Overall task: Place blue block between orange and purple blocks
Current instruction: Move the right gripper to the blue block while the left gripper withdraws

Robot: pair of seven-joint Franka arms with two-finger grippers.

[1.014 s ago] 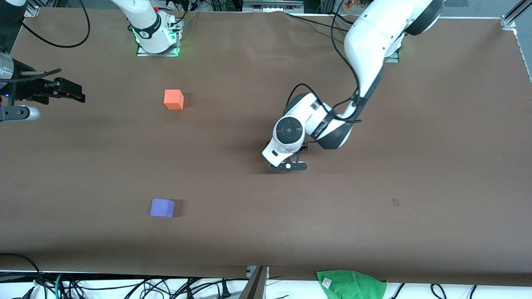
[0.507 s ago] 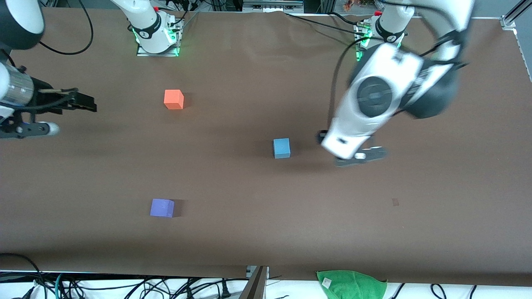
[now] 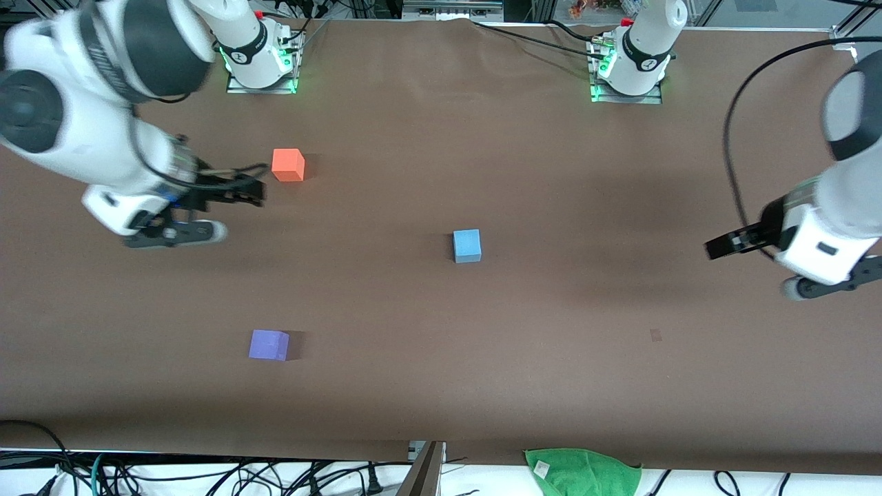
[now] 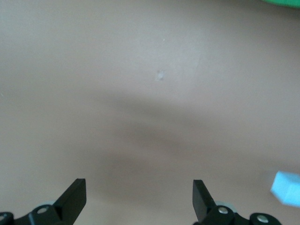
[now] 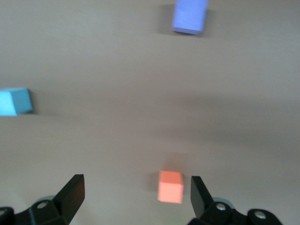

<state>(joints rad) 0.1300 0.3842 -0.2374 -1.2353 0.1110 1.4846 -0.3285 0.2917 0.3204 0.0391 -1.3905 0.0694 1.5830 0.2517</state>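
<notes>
The blue block [image 3: 466,246] sits alone mid-table. The orange block [image 3: 288,164] lies nearer the robots' bases, and the purple block [image 3: 269,344] lies nearer the front camera; both are toward the right arm's end. My right gripper [image 3: 251,191] is open and empty over the table beside the orange block. Its wrist view shows the gripper [image 5: 136,193], the orange block [image 5: 170,186] between the fingers' line, the blue block [image 5: 15,101] and the purple block [image 5: 190,16]. My left gripper [image 3: 716,246] is open and empty over the left arm's end; in its wrist view the gripper [image 4: 138,199] is over bare table, with the blue block [image 4: 287,187] at the edge.
A green cloth [image 3: 582,472] lies off the table's front edge among cables. A small dark mark [image 3: 655,335] is on the brown table cover [image 3: 551,172]. The arm bases [image 3: 258,58] stand along the edge away from the camera.
My left gripper has lifted off the blue block and swung away to the left arm's end. My right gripper has moved in from the table's edge to beside the orange block. The blocks stay put.
</notes>
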